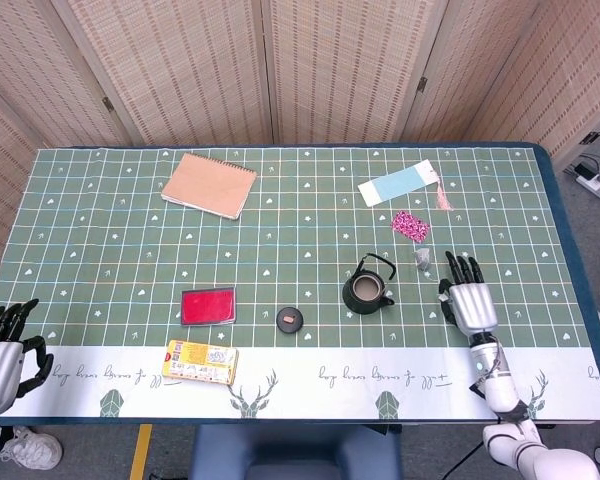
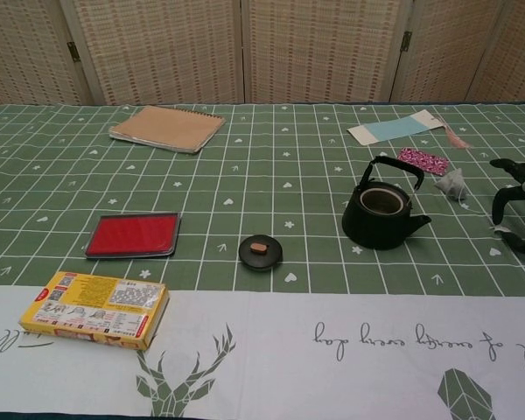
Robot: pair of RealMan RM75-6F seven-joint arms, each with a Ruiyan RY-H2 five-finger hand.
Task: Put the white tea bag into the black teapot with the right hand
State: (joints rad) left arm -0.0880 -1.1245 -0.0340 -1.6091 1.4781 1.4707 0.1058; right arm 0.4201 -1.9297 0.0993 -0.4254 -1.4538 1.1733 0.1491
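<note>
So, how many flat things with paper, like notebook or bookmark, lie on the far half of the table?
2. The brown notebook lies at the far left, and the blue-and-white bookmark lies at the far right, beyond the black teapot. Nothing seems hidden.

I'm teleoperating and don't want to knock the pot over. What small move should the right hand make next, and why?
Probably keep the right hand in place and pinch the white tea bag's tag between thumb and index finger. The hand is open and empty with its fingers spread, and the bag lies apart from it, just beyond its fingertips, to the right of the black teapot. The teapot has no lid on and stands clear of the hand.
</note>
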